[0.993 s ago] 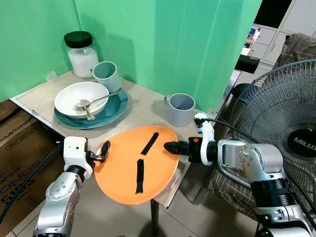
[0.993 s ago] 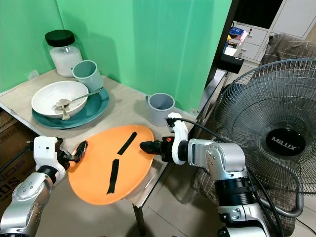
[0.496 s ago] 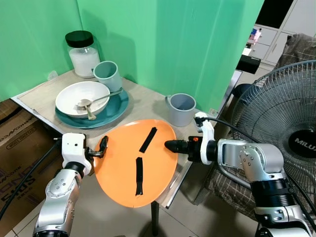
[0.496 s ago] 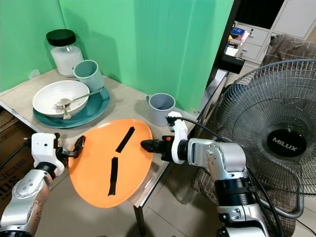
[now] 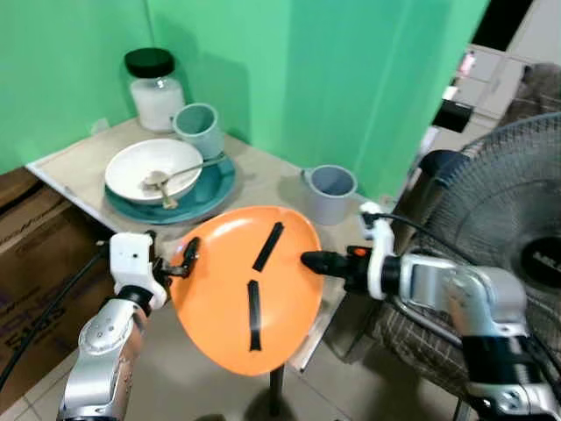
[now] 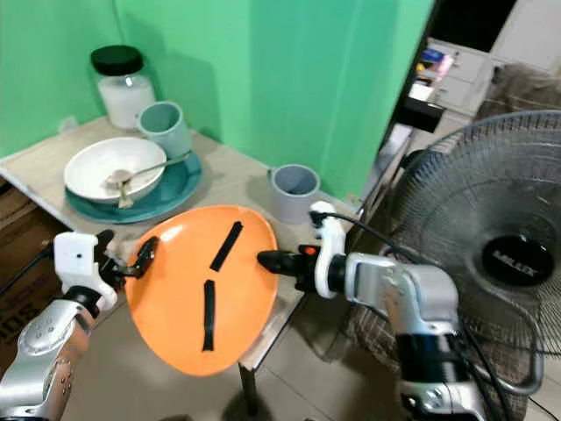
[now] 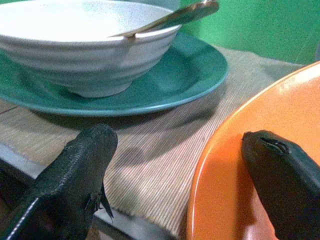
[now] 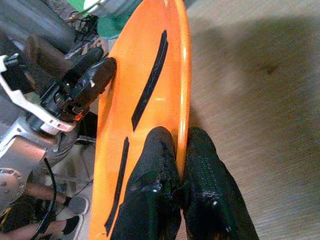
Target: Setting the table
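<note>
An orange plate (image 5: 250, 289) with two black tape strips is held tilted steeply, hanging off the table's front edge. My right gripper (image 5: 307, 260) is shut on its right rim; in the right wrist view the two fingers (image 8: 155, 160) pinch the rim (image 8: 182, 75) between them. My left gripper (image 5: 186, 259) is at the plate's left rim and is open. In the left wrist view one finger (image 7: 280, 170) rests on the orange face and the other finger (image 7: 75, 170) stands apart by the table edge.
A white bowl (image 5: 151, 168) holding a spoon and fork sits on a teal plate (image 5: 215, 186) at the table's back left. A grey mug (image 5: 200, 130) and a jar (image 5: 156, 88) stand behind; another grey mug (image 5: 333, 193) is beyond the orange plate. A fan (image 5: 517, 219) stands right, a cardboard box (image 5: 26, 228) left.
The orange plate has tipped a little further, its face turning toward me. Both grippers stayed at its rims. The camera has shifted and the picture is blurred.
</note>
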